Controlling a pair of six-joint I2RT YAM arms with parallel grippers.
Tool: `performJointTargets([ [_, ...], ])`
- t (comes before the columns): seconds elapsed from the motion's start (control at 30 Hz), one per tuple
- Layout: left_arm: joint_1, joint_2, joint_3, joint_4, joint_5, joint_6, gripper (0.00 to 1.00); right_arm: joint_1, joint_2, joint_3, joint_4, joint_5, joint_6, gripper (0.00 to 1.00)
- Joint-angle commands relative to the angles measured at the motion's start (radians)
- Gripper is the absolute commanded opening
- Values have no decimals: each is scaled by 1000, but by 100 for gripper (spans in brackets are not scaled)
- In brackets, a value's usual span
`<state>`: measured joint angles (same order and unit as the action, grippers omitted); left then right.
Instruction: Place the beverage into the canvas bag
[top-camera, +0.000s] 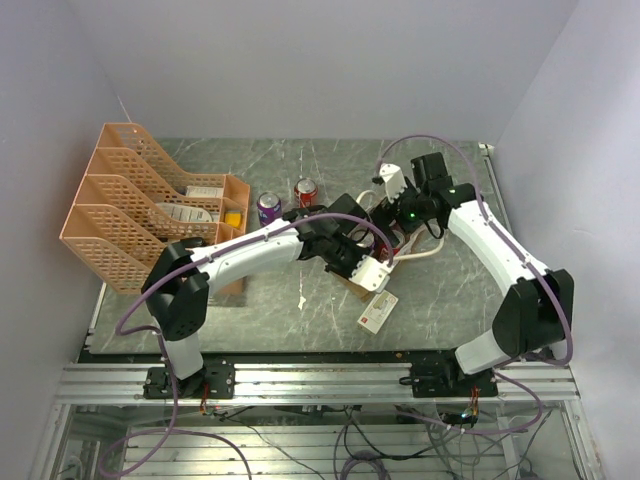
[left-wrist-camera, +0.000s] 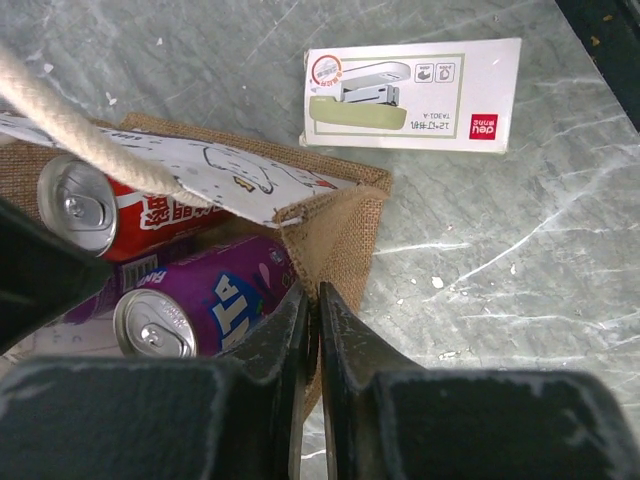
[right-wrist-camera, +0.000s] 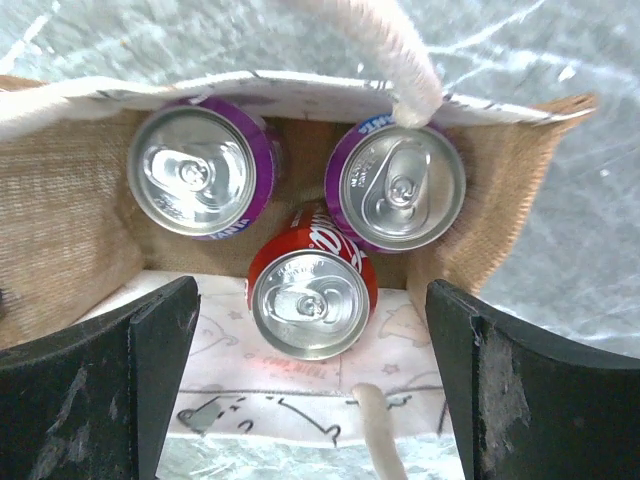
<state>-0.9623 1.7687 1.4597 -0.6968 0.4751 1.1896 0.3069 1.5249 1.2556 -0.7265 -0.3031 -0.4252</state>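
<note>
Red can (right-wrist-camera: 312, 300) in canvas bag (right-wrist-camera: 60, 230) between parted right jaws; left jaws pinch bag

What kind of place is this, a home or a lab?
Probably a robotics lab test cell: plain white walls box in a marble-look table, which sits on an aluminium rail frame with loose cables underneath.

The bag (right-wrist-camera: 70, 230) is tan-brown weave, its side panels white with dark line drawings, its handles (right-wrist-camera: 400, 50) cream. Two purple cans (right-wrist-camera: 195, 170) and a red can (right-wrist-camera: 310, 300) with white lettering all have silver tops. The table (left-wrist-camera: 500, 260) is grey-green marble with white veins. The box (left-wrist-camera: 412, 95) is white with pale green and red print. The rack (top-camera: 110, 230) is peach-orange mesh.
</note>
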Motion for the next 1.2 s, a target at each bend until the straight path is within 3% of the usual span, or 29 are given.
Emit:
performJointTargets([
  [0.0,-11,-63,75,-94,56,3,19,-2,-72,85,-56,-40,4,95],
  [0.17,-11,-83,124,-151,50,-5,23,-2,-113,184,-64,-45,6,95],
  [0.5,7,-218,138,-176,-35,-158,56,-1,-155,356,-15,-152,-24,95],
  [0.63,70,-313,85,-119,-74,-240,60,16,-127,393,32,-201,-6,96],
  [0.93,307,-468,-3,-10,-118,-445,65,174,89,543,119,-64,75,96],
  [1.17,401,-532,-31,-23,-103,-440,77,217,304,682,162,45,184,98],
])
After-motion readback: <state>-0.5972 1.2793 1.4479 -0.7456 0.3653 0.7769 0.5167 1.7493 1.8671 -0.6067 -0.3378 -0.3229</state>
